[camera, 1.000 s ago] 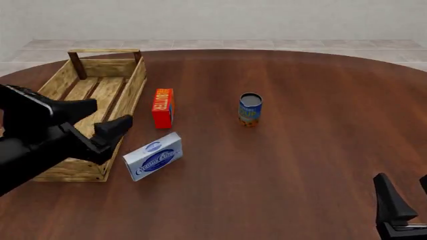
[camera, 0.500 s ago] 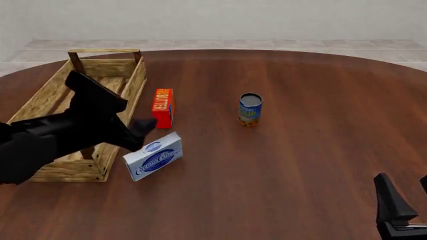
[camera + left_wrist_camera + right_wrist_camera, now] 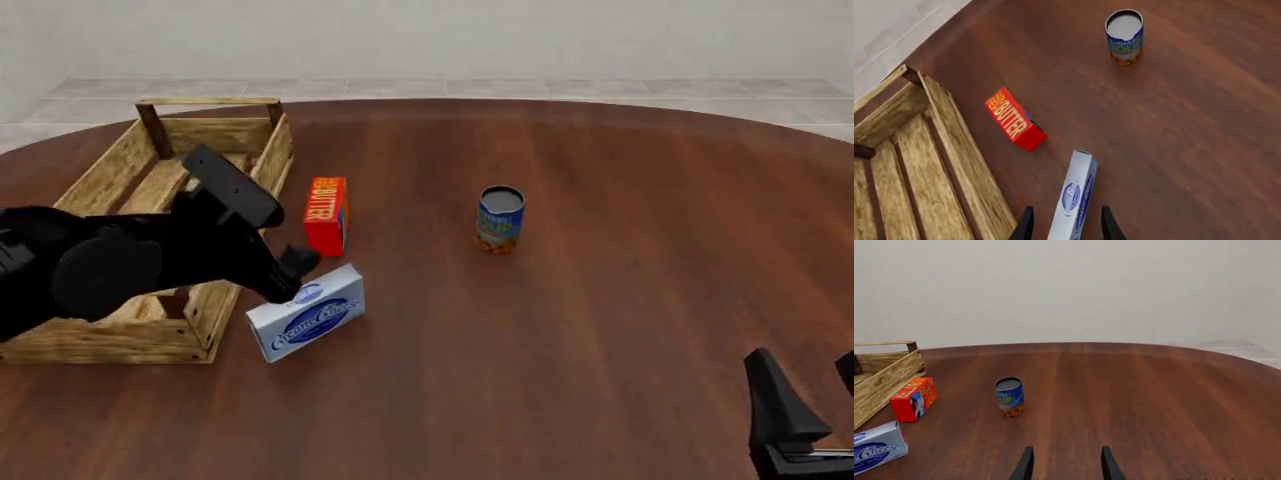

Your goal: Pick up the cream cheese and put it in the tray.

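The cream cheese [image 3: 307, 312] is a white and blue box with a blue oval. It stands on a long edge on the table, just right of the tray's near corner. My left gripper [image 3: 287, 268] is open at the box's near-left end. In the left wrist view its fingers [image 3: 1025, 225] stand either side of the cream cheese [image 3: 1077, 192], apart from it. The tray [image 3: 274, 160] is a light-wood crate at the far left, partly hidden by my left arm. My right gripper [image 3: 810, 388] is open and empty at the near right.
A red-orange BUTTER box [image 3: 324, 215] stands just behind the cream cheese, beside the tray's right wall. A blue soup can [image 3: 501, 220] stands upright mid-table. The right wrist view shows the can [image 3: 1009, 397], butter [image 3: 913, 399], cream cheese [image 3: 874, 447] and tray [image 3: 887, 372].
My left arm has swung right from over the tray and come down, so its open fingers now straddle the end of the cream cheese. The right arm and all objects have not moved.
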